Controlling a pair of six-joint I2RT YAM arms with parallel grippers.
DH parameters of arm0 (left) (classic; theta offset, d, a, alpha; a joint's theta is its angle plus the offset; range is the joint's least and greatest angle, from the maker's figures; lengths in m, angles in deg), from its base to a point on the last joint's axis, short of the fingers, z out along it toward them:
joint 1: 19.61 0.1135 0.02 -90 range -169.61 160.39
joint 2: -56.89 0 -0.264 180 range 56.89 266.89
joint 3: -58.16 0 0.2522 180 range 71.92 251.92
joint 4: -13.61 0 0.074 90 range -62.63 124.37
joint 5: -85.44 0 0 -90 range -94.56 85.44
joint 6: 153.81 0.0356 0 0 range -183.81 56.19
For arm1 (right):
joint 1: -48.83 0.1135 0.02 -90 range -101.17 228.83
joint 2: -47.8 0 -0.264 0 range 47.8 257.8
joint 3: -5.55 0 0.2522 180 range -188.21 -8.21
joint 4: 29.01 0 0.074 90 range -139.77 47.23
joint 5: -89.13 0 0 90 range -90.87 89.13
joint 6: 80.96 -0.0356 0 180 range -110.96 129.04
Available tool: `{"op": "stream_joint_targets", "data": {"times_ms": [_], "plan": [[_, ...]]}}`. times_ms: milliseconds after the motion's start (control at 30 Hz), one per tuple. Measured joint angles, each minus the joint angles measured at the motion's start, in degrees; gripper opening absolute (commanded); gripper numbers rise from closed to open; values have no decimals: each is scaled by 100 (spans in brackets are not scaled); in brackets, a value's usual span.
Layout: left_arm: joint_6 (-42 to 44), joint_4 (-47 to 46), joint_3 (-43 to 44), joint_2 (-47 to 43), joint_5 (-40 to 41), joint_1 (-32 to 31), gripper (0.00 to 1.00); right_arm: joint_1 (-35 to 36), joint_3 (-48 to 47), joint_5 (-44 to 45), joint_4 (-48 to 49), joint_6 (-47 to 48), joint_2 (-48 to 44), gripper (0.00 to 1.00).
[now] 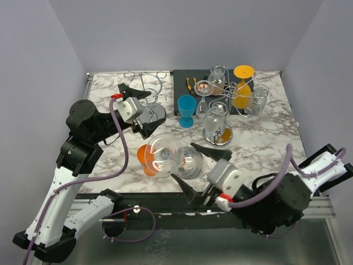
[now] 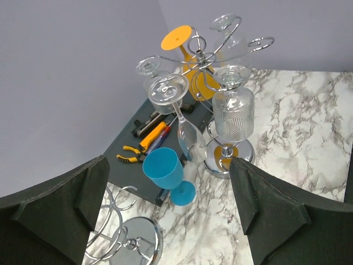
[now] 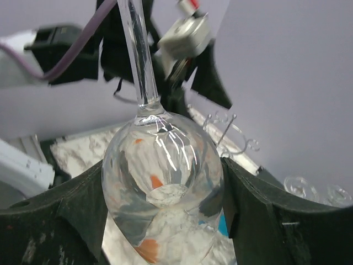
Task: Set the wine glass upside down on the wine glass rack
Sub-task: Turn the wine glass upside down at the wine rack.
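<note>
The right hand [image 1: 182, 160] is pinching the round bowl of the clear wine glass [image 3: 162, 187] between its two black fingers [image 3: 66, 221]. The glass is held in front of the full rack [image 1: 220, 136], on the side nearer the arms and a little to the left of it. Its stem is pointing up. The glass is well clear of the bench [image 1: 265, 138].

An orange glass [image 1: 144, 159] is peeking out from behind the clear glass, farther left of the full rack.

The full rack is holding clear glasses and one orange glass, all hanging upside down.

A blue glass [image 2: 165, 171] is standing upright just left of the full rack. A dark tray [image 1: 185, 83] with small tools is lying behind the blue glass, touching the back left of the full rack's spot.

An empty rack [image 2: 138, 237] is standing well to the left of the full rack. The left hand [image 1: 150, 112] is hanging by the empty rack with its fingers spread wide, holding nothing and facing the full rack.
</note>
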Motion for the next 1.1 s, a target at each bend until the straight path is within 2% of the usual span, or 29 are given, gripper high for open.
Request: {"op": "stream_joint_targets", "data": {"times_ms": [133,200,267,333,467,533,900,1100], "plan": [[-13,-4,-11,-229,2,0,99,-111,131,-417,2166,1550,-188,1],[-13,-9,-11,-304,2,0,99,-297,96,-634,2734,1928,-330,1],[-13,-26,-9,-374,-2,0,99,-756,-35,-883,2855,1982,-439,1],[-13,-31,-9,-382,-2,0,99,-1604,-291,-1217,2627,1690,-466,1],[-24,-22,-9,-269,-2,0,99,-3950,-813,-2000,1700,632,-192,1],[-39,-22,-9,-247,-2,0,99,-4870,-977,-2400,1290,144,-13,1],[-31,-15,-9,-350,2,0,99,-8671,-1460,-5136,-570,-1856,1093,1],[13,-13,-9,-455,4,0,99,-10255,-1488,-6190,-658,-2636,944,1]]}}
